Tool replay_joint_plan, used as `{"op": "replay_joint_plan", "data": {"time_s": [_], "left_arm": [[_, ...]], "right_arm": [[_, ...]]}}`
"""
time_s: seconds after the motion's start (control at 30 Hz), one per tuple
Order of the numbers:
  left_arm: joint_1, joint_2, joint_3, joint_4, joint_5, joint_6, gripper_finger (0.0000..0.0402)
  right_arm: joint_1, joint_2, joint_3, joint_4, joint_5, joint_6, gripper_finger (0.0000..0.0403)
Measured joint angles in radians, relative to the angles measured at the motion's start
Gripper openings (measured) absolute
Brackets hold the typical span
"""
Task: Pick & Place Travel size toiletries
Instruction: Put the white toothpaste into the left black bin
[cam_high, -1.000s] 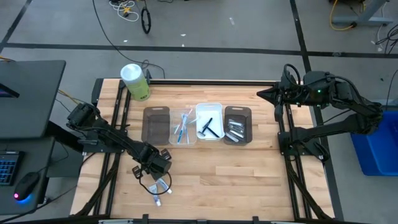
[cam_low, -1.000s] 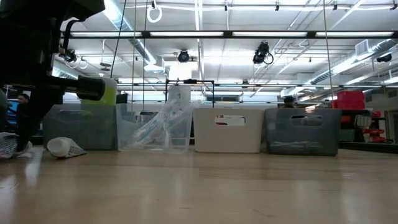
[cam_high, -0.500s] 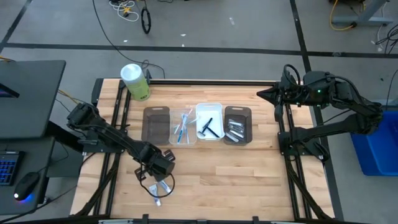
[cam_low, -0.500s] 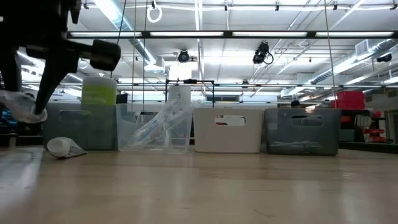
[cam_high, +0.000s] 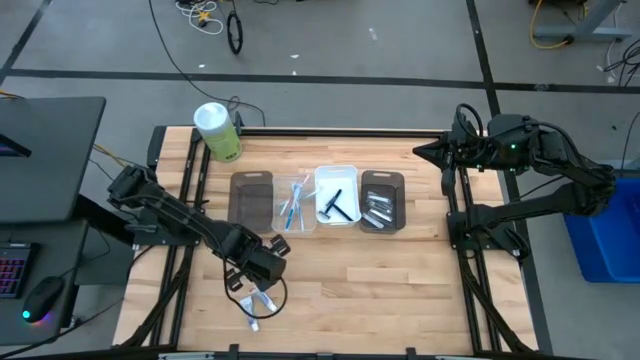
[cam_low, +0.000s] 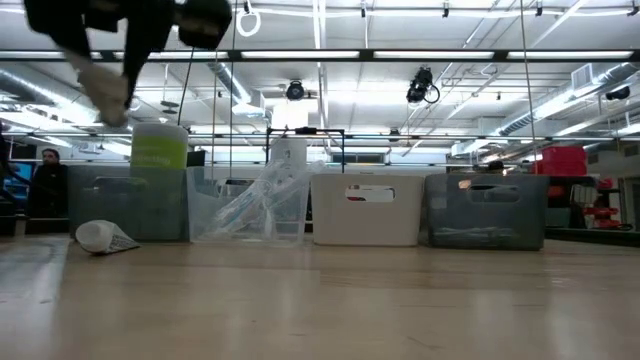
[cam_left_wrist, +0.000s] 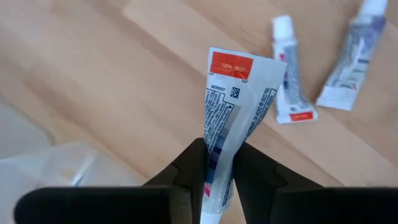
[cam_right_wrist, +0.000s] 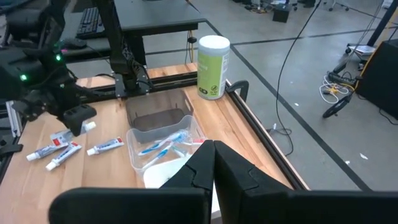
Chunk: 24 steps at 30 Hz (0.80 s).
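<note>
Here a toothpaste tube (cam_left_wrist: 231, 118) is pinched by the left gripper (cam_left_wrist: 216, 163), lifted above the table's (cam_high: 400, 280) near-left; it should be carried level toward the empty dark tray (cam_high: 251, 199). The right gripper (cam_right_wrist: 213, 163), pressed together, is parked far right.

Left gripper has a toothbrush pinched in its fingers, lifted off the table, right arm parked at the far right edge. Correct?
Not quite. The left gripper pinches a small white toothpaste tube with a red label, not a toothbrush; the left wrist view shows it. It is lifted off the wooden table, and the right gripper waits at the right edge.
</note>
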Motion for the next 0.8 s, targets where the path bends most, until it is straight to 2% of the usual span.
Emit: {"op": "replay_joint_plan", "data": {"time_s": [0.17,0.4,0.53,0.8], "left_arm": [[0.048,-0.001,0.053,-0.035,-0.003,-0.049,0.0081],[0.111,-0.013,0.070,-0.128,-0.032,-0.027,0.0076],[0.169,-0.056,0.070,-0.210,-0.053,-0.030,0.0078],[0.319,-0.192,0.069,-0.250,-0.089,-0.086,0.0077]], "right_arm": [[0.000,0.000,0.000,0.000,0.000,-0.004,0.0014],[0.000,0.000,0.000,0.000,0.000,-0.007,0.0014],[0.000,0.000,0.000,0.000,-0.001,-0.008,0.0014],[0.000,0.000,0.000,0.001,-0.001,-0.018,0.0014]]}}
